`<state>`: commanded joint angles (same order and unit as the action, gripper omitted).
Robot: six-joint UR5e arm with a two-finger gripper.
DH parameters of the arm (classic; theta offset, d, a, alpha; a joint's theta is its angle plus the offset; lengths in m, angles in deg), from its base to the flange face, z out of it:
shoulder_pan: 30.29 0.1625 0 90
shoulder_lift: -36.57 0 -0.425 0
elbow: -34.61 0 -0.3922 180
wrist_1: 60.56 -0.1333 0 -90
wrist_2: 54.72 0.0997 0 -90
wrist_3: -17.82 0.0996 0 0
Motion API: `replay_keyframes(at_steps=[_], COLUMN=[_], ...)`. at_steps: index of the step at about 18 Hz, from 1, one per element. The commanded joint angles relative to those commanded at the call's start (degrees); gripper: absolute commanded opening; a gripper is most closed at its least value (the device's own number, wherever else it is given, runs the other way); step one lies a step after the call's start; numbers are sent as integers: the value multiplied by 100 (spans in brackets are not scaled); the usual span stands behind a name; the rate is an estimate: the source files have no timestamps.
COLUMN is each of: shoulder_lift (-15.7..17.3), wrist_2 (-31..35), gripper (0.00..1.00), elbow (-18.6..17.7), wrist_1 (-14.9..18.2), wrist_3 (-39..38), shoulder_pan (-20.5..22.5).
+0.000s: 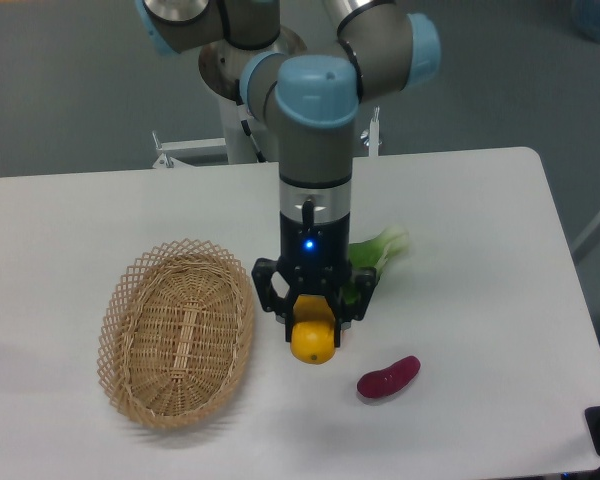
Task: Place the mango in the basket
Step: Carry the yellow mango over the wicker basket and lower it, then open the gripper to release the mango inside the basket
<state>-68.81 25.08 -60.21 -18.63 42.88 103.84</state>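
Observation:
The mango (pixel 312 342) is a smooth yellow-orange fruit just right of the basket. Its top is hidden between my fingers. My gripper (pixel 312 322) points down at a slant over it, and the jaws press against its two sides. The mango hangs well above the table. The basket (pixel 178 332) is an oval tan wicker basket with an open lattice rim. It lies empty on the white table to the left of the gripper, its near rim well below the mango.
A purple-red oblong vegetable (pixel 388 377) lies to the right and in front of the gripper. A green leafy vegetable (pixel 382 250) lies behind the gripper, partly hidden by it. The table's front edge is close below the basket.

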Motion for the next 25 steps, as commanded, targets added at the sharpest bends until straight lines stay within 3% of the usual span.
replay_keyframes(at_steps=[6,9,14,25], shoulder_lift=[-228,-378,-334,-817], wrist_2=[808,835,879,958], gripper=[49,49,49,50], elbow=[-326,-378,-756,-792], wrist_1=[-9,-9,-18,-18], wrist_3=[-133,-308,-195,-45], shoulder_pan=[-773,-1002,-1415,-2057])
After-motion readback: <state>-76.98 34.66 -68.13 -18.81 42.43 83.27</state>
